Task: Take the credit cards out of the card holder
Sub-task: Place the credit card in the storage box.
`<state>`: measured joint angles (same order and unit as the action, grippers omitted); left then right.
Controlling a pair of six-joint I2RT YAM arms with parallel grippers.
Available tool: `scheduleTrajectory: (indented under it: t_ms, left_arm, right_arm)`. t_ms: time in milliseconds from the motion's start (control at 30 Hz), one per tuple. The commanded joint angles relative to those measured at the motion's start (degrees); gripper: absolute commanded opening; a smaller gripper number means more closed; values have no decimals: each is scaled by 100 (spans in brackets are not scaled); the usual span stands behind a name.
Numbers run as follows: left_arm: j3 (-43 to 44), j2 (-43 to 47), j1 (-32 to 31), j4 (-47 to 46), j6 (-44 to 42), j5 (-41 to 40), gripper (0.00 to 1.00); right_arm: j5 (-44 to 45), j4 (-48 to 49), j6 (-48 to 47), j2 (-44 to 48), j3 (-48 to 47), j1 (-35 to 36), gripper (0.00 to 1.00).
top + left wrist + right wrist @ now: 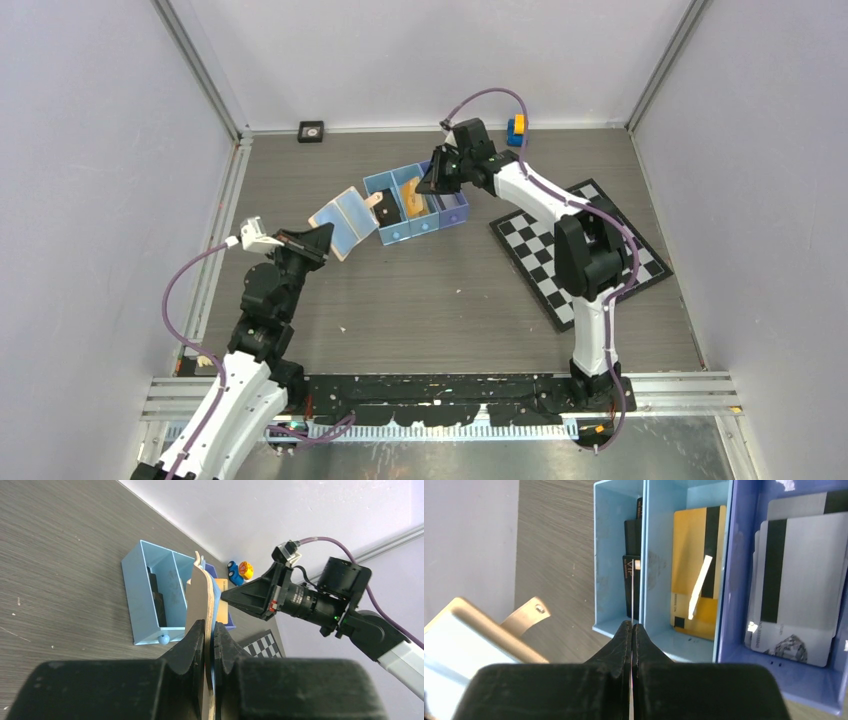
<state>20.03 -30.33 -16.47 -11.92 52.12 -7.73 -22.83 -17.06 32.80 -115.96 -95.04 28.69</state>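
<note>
My left gripper (209, 625) is shut on one flap of the tan card holder (202, 597), holding it above the table to the left of the tray. In the top view the card holder (345, 222) hangs open, its pale lining showing. Held edge-on in my shut right gripper (632, 625), a thin credit card (632, 597) stands over the blue tray's (619, 625) middle compartment. Black cards (633, 535) stand in the left compartment. A gold card (696, 565) lies in the middle one and silver cards (794, 590) in the right one. The holder's snap tab (526, 615) points toward the tray.
A checkerboard mat (580, 250) lies to the right of the tray (415, 205). Near the back wall sit a blue and yellow toy (516, 128) and a small black block (311, 131). Walls close in the table on three sides.
</note>
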Motion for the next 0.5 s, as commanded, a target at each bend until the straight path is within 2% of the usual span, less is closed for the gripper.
scheduleTrajectory:
  t_ms: [0,467]
  left_arm:
    - [-34,91,30,-253,-18,-191,0]
    - [-36,44,30,-260,4,-190,0]
  right_arm:
    - [144,-769,-505,-457,-827,-5,1]
    - [67,-1287,-612,-1334,-1883,3,1]
